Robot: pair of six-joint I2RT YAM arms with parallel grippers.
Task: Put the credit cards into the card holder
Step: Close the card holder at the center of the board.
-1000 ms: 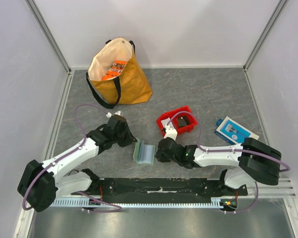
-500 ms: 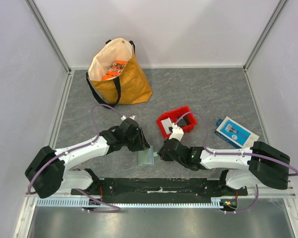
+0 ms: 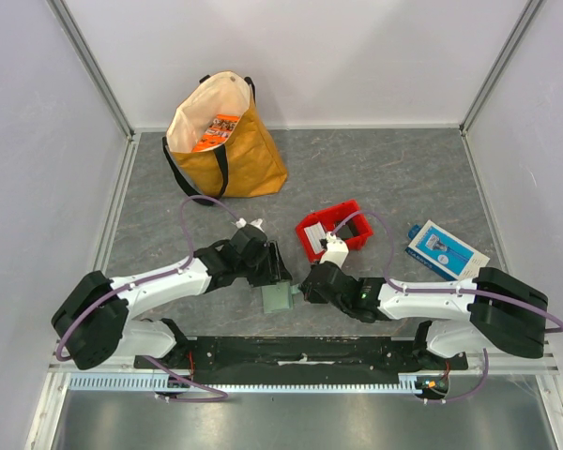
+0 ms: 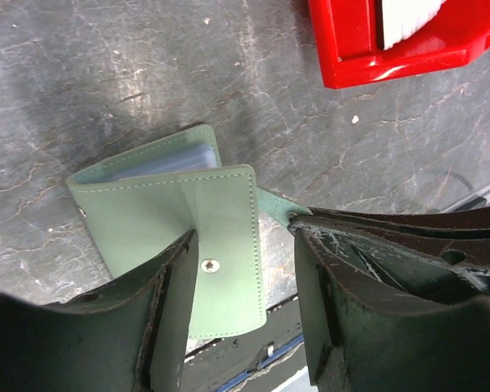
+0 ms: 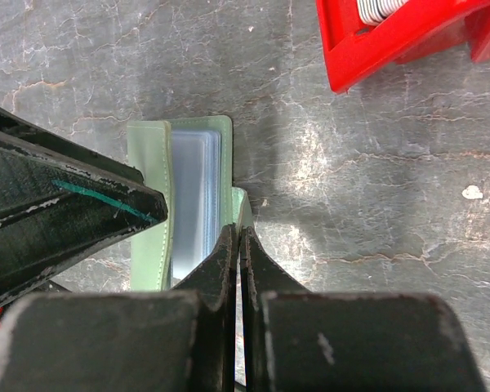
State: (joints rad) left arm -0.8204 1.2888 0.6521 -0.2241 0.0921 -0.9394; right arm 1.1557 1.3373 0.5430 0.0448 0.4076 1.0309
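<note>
**Two robot arms meet over the card holder**, a pale-green wallet lying folded near the front edge of the table, just beyond the black base rail. The left gripper stands with its jaws apart, straddling the cover flap and its metal snap. The right gripper, jaws pressed together, appears to pinch a green tab at the wallet's side.

Print on the blue-and-white box is too small to read, as is print on the orange item inside the mustard tote bag. Only the wrist cameras show the light-blue clear plastic sleeves inside the wallet, and a white ridged item in the red bin. Bare grey tabletop lies between bag and box.
</note>
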